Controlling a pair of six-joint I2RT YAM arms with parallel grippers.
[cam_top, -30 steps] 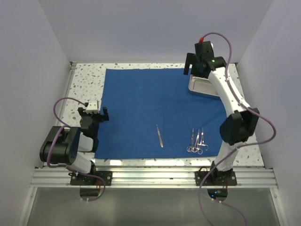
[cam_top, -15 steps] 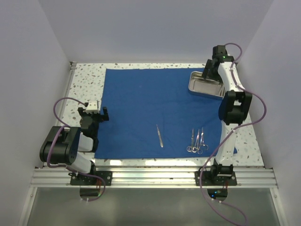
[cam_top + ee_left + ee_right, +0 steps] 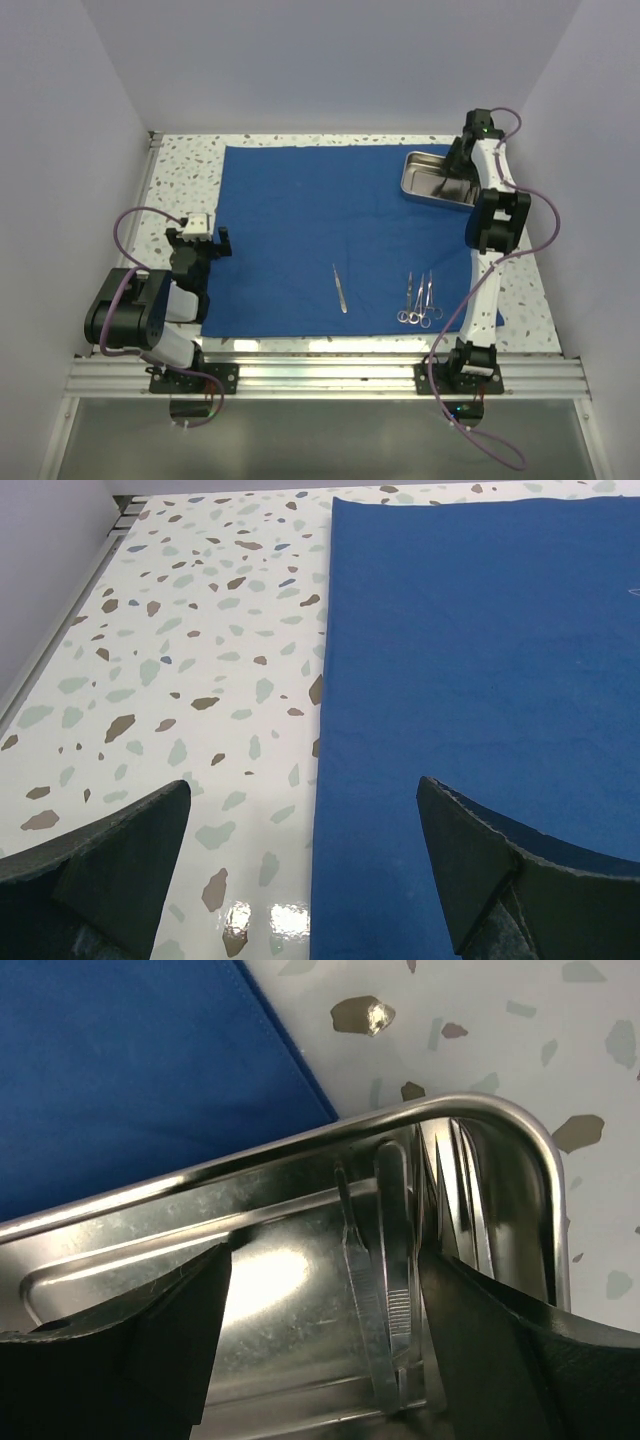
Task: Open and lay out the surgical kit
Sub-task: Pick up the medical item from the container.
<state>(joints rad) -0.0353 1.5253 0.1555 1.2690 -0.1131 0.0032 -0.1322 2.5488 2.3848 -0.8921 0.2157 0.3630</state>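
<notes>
1. The blue cloth point(image 3: 300, 230) lies spread flat across the middle of the top view, so I judge the opening done and the laying out under way.
2. 1 pair of loose tweezers point(image 3: 341, 288) lies on the cloth at lower centre. A small group of ring-handled forceps point(image 3: 420, 300) lies near it, to its right.
3. The steel tray point(image 3: 428, 180) sits at the upper right of the top view, on the cloth's far corner. In the right wrist view its end reaches past the cloth's edge, over the speckled table point(image 3: 185, 170).
4. The right gripper point(image 3: 325, 1280) hangs over that end of the tray, jaws apart and holding nothing. Its 2 fingers stand either side of at least 2 thin steel pieces lying side by side near the end wall.
5. The left gripper point(image 3: 305, 860) rests at the left of the top view, jaws wide and empty, low over the cloth's left edge.
6. The step in hand looks like fetching one of the pieces left in the tray.
7. The next move calls for coming down centred on one thin piece, with the outer finger clear of the tray wall, and pinching it squarely. The piece is slim and shiny and could slip or pivot, so the lift should be gentle before it is carried to the cloth.
</notes>
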